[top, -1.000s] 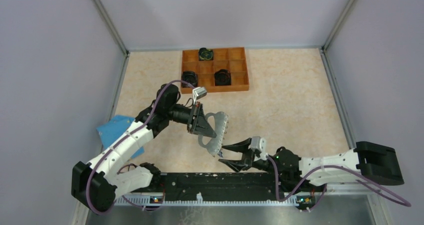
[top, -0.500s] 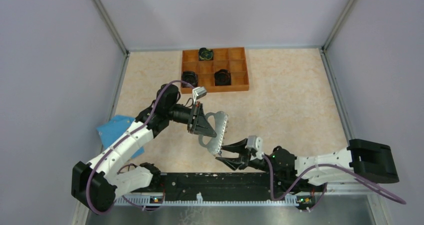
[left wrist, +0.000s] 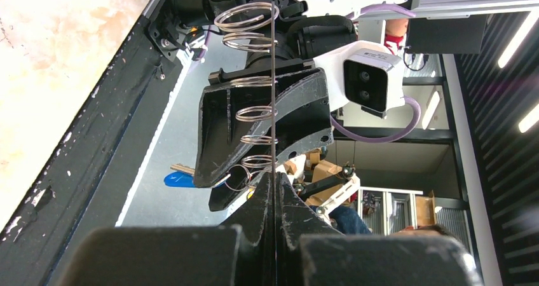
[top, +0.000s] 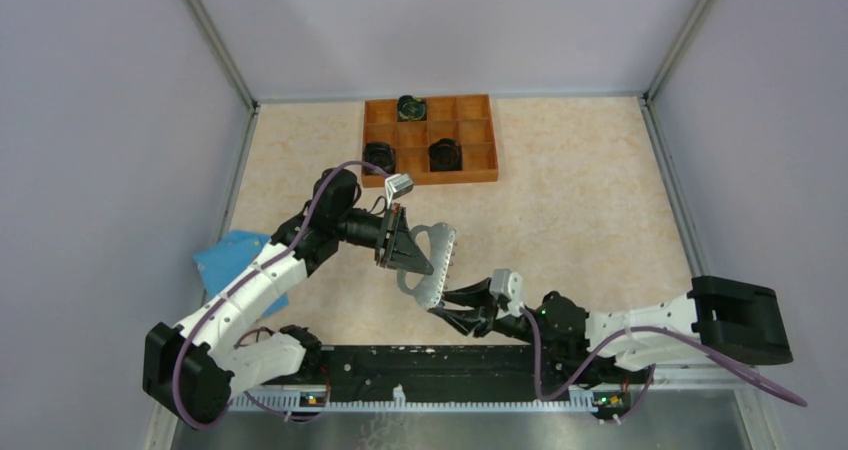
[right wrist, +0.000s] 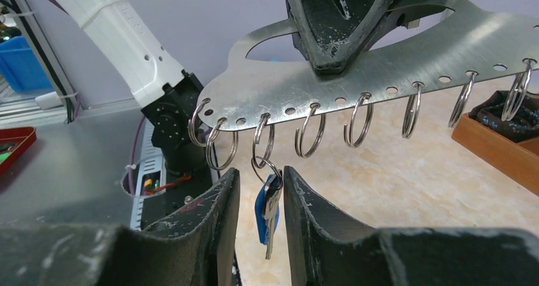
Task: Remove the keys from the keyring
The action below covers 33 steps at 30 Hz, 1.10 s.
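Right pincer is partly open, holding nothing, jaws at 3 and 9 o'clock of the keys, which hang at 6 o'clock under the keyring clamped by the left pincer. A skewed pull could drag the keyring loose.

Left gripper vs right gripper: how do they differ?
Left gripper is shut on the keyring; right gripper is open. Left gripper clamps the keyring's plain edge; right gripper is at its ringed edge, fingers either side of the hanging blue-headed key. Both have black, scuffed fingers.
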{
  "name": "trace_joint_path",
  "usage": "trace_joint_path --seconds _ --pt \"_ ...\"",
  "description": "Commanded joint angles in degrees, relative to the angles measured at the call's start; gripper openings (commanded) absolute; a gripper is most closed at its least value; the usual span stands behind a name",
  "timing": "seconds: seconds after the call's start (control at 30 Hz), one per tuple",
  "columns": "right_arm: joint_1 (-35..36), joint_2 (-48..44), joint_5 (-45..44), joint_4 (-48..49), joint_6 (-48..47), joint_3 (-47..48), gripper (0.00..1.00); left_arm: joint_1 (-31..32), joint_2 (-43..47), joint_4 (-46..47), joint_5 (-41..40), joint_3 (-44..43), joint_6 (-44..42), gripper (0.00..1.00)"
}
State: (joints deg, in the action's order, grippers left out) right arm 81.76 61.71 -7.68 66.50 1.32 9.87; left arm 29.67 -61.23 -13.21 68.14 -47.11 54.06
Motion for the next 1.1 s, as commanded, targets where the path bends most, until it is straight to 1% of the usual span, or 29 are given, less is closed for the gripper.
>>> trace_joint_path --seconds 0.0,0.17,0.23,0.33,0.4,0.43,0.5,0.8,0.93,1.07 --pt "0.8 0.9 -0.6 3.8 0.7 2.5 0.30 -0.1 1.5 2.0 1.3 0.4 3.3 0.00" --pt "0.8 1.2 -0.7 3.3 1.0 2.6 0.24 -0.1 1.6 2.4 1.4 0.5 3.5 0.00" --pt "0.8 0.6 -1.2 2.6 1.0 2.5 0.19 -0.1 1.6 2.6 1.6 0.5 3.5 0.00" --pt "0.8 -1.3 -1.9 -0.5 1.0 2.6 0.11 -0.1 1.6 3.0 1.7 0.6 3.3 0.00" --pt "0.7 -3.1 -2.6 -4.4 1.1 3.2 0.02 -0.2 1.7 3.2 1.7 0.8 2.8 0.00" --pt "0.8 -4.0 -3.1 -6.8 1.0 3.6 0.00 -0.1 1.7 3.6 1.8 0.9 2.7 0.00" --pt "0.8 -6.1 -3.8 -12.7 0.9 4.4 0.00 -0.1 1.7 4.8 2.0 1.3 2.4 0.00" --pt "1.0 -13.8 -5.8 -30.1 0.3 8.0 0.00 -0.2 1.3 5.4 1.4 2.0 -3.1 0.00" --pt "1.9 -14.1 -7.8 -37.3 0.0 10.5 0.00 -0.2 2.2 5.6 -0.8 3.0 -5.4 0.00" --pt "2.9 -13.6 -12.3 -46.2 0.1 14.4 0.00 -0.2 4.1 5.8 -3.8 4.7 -7.0 0.00"
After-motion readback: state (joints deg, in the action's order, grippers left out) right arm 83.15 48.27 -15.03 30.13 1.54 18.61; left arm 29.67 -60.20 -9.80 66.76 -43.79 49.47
